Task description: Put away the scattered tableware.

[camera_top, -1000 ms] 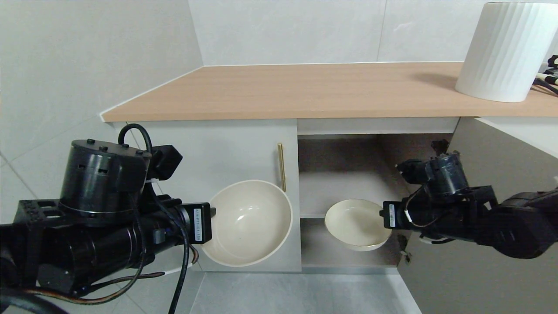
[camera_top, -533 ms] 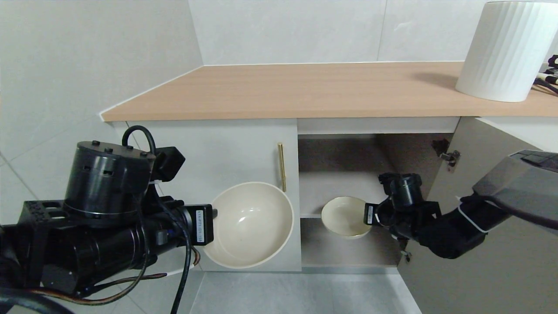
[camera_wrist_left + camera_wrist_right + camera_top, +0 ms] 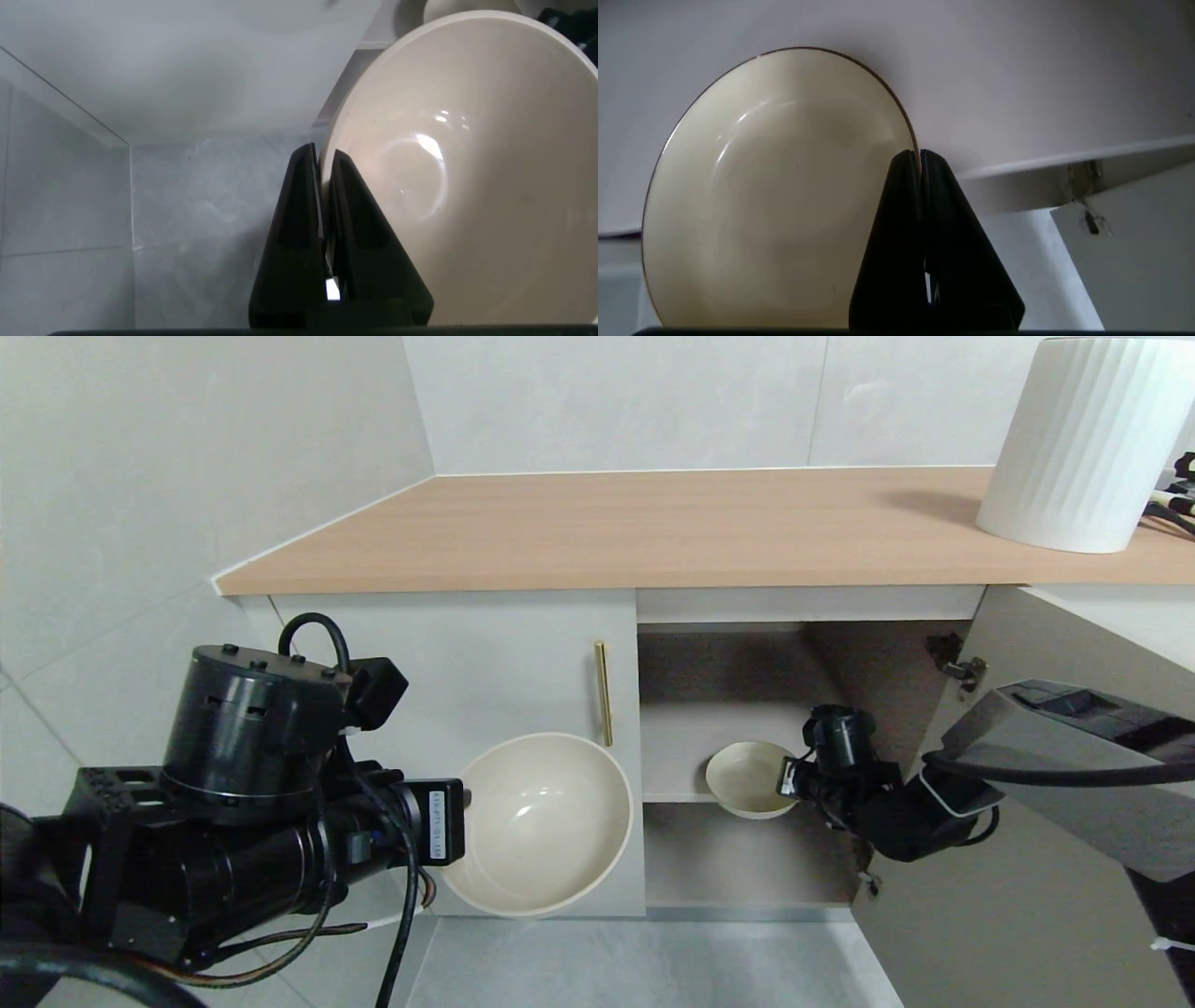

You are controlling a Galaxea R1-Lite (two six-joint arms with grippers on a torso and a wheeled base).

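A wooden countertop (image 3: 653,527) runs across the head view, with a white ribbed container (image 3: 1074,448) at two o'clock and some dark utensils (image 3: 1178,490) just beside it at the edge. Under the counter, the cabinet's left door (image 3: 485,663) is closed, and its brass handle (image 3: 603,693) stands upright near the centre. The right door (image 3: 1008,896) is swung open at four o'clock, its hinge (image 3: 962,667) showing. The open compartment has a shelf (image 3: 691,747) and a lower floor (image 3: 738,863). Grey floor tiles (image 3: 653,961) lie at six o'clock.

The large bowl (image 3: 546,821) hangs in front of the closed left door, below the handle, so the door stands between it and the cabinet's inside. The left gripper (image 3: 457,821) is clamped on the bowl's rim, with the bowl at three o'clock of it. The left wrist view shows the fingers (image 3: 304,201) pinching the rim from both sides.

The small bowl (image 3: 747,777) is inside the open compartment at the shelf's front edge, tilted toward the camera; whether it touches the shelf cannot be told. The right gripper (image 3: 789,777) grips its rim, with the bowl at nine o'clock of it.
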